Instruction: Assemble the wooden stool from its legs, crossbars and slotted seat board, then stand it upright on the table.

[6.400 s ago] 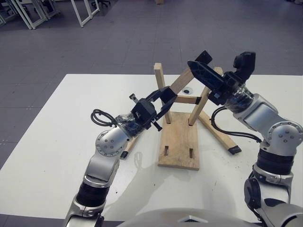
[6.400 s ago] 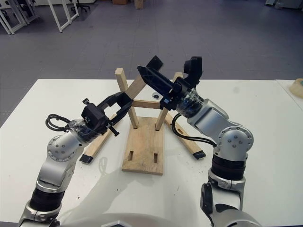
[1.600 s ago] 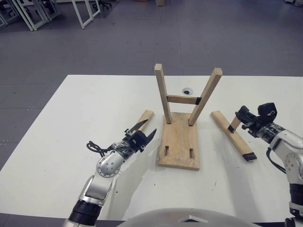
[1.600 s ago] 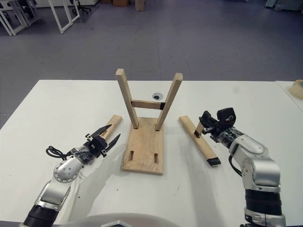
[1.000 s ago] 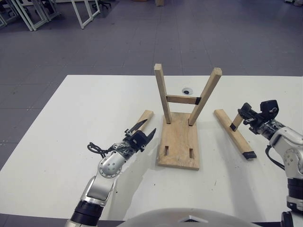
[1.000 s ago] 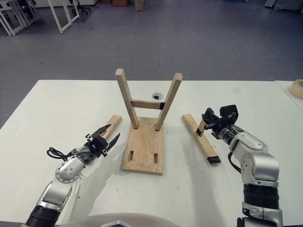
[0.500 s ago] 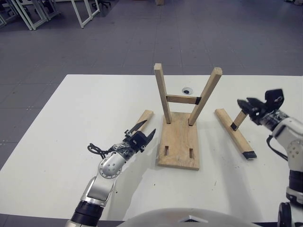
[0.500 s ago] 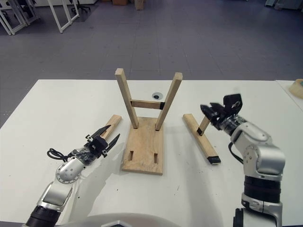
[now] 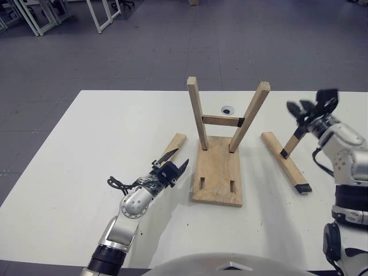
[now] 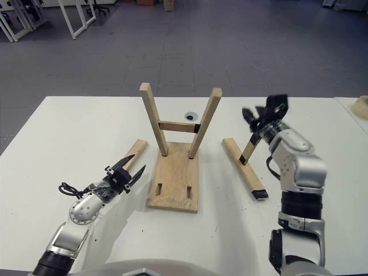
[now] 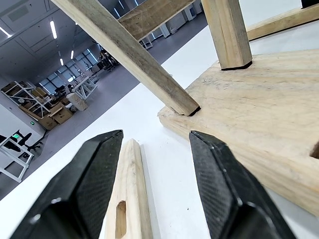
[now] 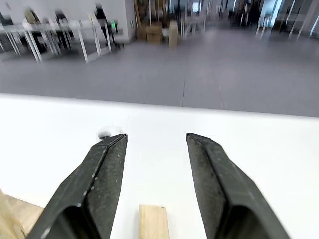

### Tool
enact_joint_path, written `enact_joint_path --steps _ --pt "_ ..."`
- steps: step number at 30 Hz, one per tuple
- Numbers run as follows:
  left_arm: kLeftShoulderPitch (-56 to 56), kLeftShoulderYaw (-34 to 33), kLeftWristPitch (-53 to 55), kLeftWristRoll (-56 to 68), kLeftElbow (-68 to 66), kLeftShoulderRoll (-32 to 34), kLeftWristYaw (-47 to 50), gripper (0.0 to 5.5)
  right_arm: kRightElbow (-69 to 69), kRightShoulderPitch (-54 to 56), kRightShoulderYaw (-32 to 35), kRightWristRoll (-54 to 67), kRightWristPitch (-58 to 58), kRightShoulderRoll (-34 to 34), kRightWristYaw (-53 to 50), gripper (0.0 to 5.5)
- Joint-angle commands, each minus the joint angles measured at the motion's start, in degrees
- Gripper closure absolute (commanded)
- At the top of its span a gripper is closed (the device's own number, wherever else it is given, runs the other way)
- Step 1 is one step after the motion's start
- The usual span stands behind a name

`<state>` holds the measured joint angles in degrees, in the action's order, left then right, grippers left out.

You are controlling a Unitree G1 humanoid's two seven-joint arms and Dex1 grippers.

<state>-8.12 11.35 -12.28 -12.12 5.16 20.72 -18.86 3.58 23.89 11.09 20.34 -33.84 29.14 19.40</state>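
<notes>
The slotted seat board (image 9: 217,171) lies flat on the white table with two legs (image 9: 195,112) standing in it, joined by a crossbar (image 9: 221,121). A loose leg (image 9: 175,142) lies left of the board. My left gripper (image 9: 171,163) hovers open over its near end, and that leg (image 11: 128,199) runs between the black fingers (image 11: 94,184). A second loose leg (image 9: 286,162) lies right of the board with a short crossbar (image 9: 293,144) sticking up from it. My right gripper (image 9: 310,109) is open just above that crossbar's top end (image 12: 153,221).
A small round hole (image 9: 227,109) sits in the table behind the standing legs. A beige object (image 10: 363,106) lies at the far right edge. Bare table (image 9: 103,132) stretches to the left and in front of the board.
My right gripper has come down from over the standing legs to above the upright crossbar's top; the right loose leg shifted slightly. The left arm has come down from by the standing legs to over the left loose leg.
</notes>
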Motion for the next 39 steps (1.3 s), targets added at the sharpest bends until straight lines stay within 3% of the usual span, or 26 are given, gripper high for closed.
enact_joint_path --steps 1,14,20,23,30,39 --pt "0.1 -0.7 -0.3 0.2 -1.6 0.3 0.4 3.04 4.6 -1.3 -1.6 -1.5 -1.1 -0.4 1.1 3.33" --pt "-1.0 -0.8 -0.2 -0.4 -1.0 -0.1 1.4 3.04 -13.3 4.4 10.0 9.6 -3.8 -3.1 -3.3 3.33" --pt "-2.8 -0.6 -0.3 -1.1 0.4 -0.6 3.0 3.04 -20.8 -11.2 14.9 12.8 -2.2 -1.6 2.6 2.43" --pt "-3.7 -1.1 -0.8 -1.2 1.0 -0.3 3.7 3.04 -22.9 -21.6 16.5 14.1 -1.1 -1.9 6.9 2.43" --pt "-4.0 -1.2 -1.0 -1.1 1.3 0.5 3.2 3.04 -17.8 -37.2 11.0 8.7 5.3 -2.6 13.1 2.43" --pt "-3.0 -0.9 -1.0 -1.0 0.1 0.5 3.1 3.04 -7.9 -37.3 6.5 2.4 14.0 -3.4 13.7 2.43"
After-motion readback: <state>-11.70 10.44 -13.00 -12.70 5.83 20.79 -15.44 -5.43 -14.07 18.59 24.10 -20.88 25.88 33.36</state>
